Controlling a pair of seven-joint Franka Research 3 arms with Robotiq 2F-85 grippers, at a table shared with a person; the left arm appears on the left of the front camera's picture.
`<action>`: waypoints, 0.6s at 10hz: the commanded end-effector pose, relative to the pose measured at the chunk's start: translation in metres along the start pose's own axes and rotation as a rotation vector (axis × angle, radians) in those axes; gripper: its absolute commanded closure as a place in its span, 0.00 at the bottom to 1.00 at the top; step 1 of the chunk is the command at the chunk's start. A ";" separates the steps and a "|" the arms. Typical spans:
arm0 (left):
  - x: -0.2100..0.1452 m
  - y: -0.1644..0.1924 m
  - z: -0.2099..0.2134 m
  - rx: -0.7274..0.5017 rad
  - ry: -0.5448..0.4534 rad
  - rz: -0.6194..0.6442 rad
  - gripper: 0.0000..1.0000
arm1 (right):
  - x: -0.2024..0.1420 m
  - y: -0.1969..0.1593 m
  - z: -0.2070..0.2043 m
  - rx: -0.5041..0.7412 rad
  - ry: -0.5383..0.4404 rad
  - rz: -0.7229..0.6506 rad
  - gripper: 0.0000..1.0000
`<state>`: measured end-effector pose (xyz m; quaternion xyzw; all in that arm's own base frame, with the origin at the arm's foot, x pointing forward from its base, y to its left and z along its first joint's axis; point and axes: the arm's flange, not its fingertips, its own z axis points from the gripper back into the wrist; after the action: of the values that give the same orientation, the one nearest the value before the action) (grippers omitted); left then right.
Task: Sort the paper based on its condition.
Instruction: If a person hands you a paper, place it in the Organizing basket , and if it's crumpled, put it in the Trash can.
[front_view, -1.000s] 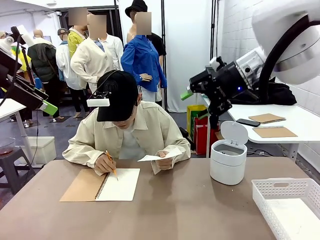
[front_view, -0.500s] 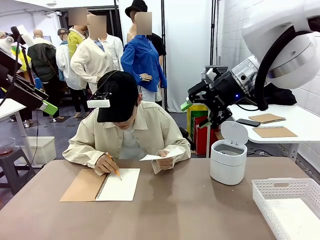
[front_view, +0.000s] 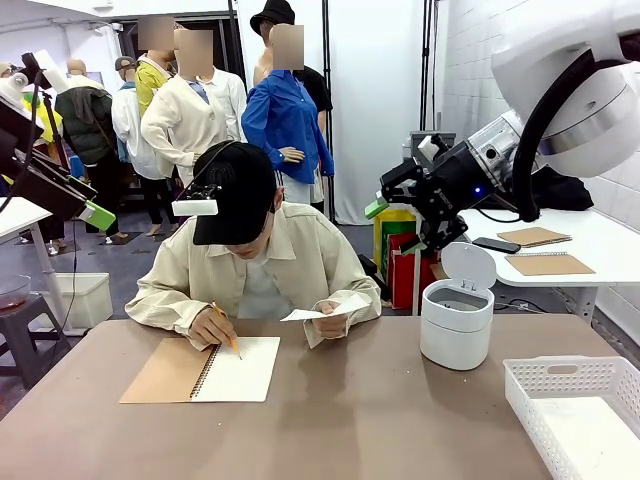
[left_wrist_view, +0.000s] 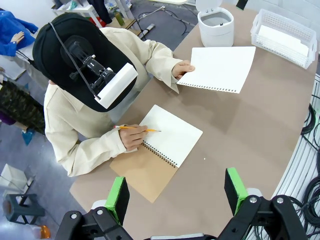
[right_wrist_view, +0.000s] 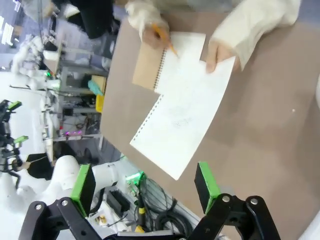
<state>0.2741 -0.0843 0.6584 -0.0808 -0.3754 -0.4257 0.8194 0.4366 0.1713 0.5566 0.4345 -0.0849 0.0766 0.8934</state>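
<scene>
A person's hand (left_wrist_view: 183, 67) pinches one short edge of the paper (left_wrist_view: 217, 69), a thin, smooth white rectangle held flat just above the matte brown table (left_wrist_view: 240, 130). Its long axis slants out toward the robot's right, punched long edge away from the person. The left gripper (left_wrist_view: 176, 192) and right gripper (right_wrist_view: 145, 182) both gape, empty.

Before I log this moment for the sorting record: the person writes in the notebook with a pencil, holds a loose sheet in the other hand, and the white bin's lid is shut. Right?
No: the white bin's lid stands open, tipped up, as the front view shows. The rest holds: pencil on the notebook, loose sheet in the other hand.
</scene>
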 end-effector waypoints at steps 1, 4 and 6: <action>0.000 0.000 0.000 0.001 0.000 0.001 0.00 | 0.025 -0.015 -0.017 0.068 0.162 -0.121 0.00; 0.000 0.000 0.000 0.001 0.000 0.001 0.00 | 0.045 -0.036 -0.051 0.067 0.317 -0.205 0.00; 0.000 0.000 0.000 0.001 0.000 0.001 0.00 | 0.054 -0.049 -0.077 0.068 0.396 -0.281 0.00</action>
<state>0.2741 -0.0843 0.6584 -0.0808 -0.3754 -0.4257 0.8193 0.4938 0.1991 0.4800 0.4571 0.1267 0.0485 0.8790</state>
